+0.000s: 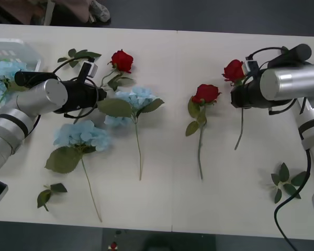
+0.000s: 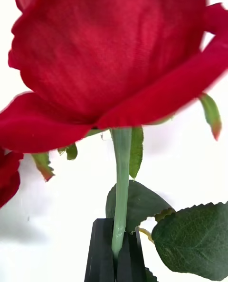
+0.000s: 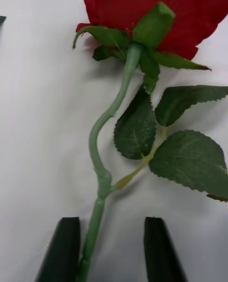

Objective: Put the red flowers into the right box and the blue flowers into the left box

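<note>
Three red flowers show in the front view. One rose (image 1: 122,60) lies at the back left, and my left gripper (image 1: 97,76) is open around its stem (image 3: 92,234), with one black finger (image 3: 64,251) on each side. My right gripper (image 1: 242,78) is shut on the stem (image 2: 121,206) of another rose (image 1: 234,69), just below the bloom (image 2: 109,49). A third rose (image 1: 205,93) lies between the arms. Two blue flowers (image 1: 136,99) (image 1: 83,135) lie on the table, and more blue blooms (image 1: 0,73) sit in the left box (image 1: 18,49). The right box is out of view.
Loose green leaf sprigs lie near the front left (image 1: 49,192) and front right (image 1: 285,180). A black cable (image 1: 290,209) hangs beside the right arm. The white table (image 1: 162,198) has a seam down its middle.
</note>
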`<state>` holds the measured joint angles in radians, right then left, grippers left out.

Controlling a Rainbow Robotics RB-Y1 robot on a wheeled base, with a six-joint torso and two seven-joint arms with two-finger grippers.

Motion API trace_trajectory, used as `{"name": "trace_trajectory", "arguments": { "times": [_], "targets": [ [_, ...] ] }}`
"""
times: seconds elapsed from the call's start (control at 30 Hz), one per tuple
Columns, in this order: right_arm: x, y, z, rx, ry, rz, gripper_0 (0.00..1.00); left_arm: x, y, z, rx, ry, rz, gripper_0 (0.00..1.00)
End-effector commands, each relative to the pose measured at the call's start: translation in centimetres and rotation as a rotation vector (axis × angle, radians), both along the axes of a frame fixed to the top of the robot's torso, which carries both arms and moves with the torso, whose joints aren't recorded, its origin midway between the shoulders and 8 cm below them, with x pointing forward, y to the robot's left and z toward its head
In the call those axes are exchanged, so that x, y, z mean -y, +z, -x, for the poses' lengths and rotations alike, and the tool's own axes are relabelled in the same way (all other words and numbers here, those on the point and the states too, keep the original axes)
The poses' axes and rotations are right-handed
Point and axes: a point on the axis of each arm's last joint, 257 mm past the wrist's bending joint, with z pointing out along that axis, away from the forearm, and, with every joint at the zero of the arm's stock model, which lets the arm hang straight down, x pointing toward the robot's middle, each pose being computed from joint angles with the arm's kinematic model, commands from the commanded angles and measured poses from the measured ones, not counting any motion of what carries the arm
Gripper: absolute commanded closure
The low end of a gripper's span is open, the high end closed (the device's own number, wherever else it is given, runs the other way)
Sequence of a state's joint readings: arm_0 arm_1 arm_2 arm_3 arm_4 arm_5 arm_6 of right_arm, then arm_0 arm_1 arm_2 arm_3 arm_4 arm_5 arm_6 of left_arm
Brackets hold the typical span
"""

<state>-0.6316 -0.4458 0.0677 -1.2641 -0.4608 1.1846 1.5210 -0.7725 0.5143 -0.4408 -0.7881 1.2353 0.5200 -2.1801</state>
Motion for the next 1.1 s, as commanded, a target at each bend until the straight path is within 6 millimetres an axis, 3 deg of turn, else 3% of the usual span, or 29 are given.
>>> {"name": "trace_trajectory", "arguments": {
  "times": [0.03,0.23,0.4,0.53,0.67,0.83,1.1],
  "targets": [
    [3.0,7.8,-0.3,0.073,-0.043,0.01,1.0,-0.1,0.8,-0.5,0.019,-0.014,-0.034,1.0],
    [7.4,12.3,2.1,0.058,-0.103,0.018,1.0,-0.4,0.8,-0.7,0.029,-0.014,-0.051,1.0],
    [12.9,15.0,4.2,0.053,-0.142,0.029,1.0,-1.2,1.7,-1.2,0.059,-0.01,-0.072,1.0],
    [17.8,15.7,6.2,0.061,-0.146,0.069,1.0,-1.6,5.2,-2.1,0.119,-0.01,-0.043,1.0],
    [22.2,15.1,8.5,0.037,-0.124,0.171,1.0,-1.6,10.6,-2.2,0.148,-0.034,0.057,1.0],
    [27.0,13.8,10.3,0.02,-0.116,0.29,1.0,1.0,16.4,-1.1,0.144,-0.106,0.216,1.0],
    [35.4,9.9,10.8,0.045,-0.148,0.38,1.0,9.7,23.2,2.4,0.215,-0.271,0.456,1.0]
  ]
}}
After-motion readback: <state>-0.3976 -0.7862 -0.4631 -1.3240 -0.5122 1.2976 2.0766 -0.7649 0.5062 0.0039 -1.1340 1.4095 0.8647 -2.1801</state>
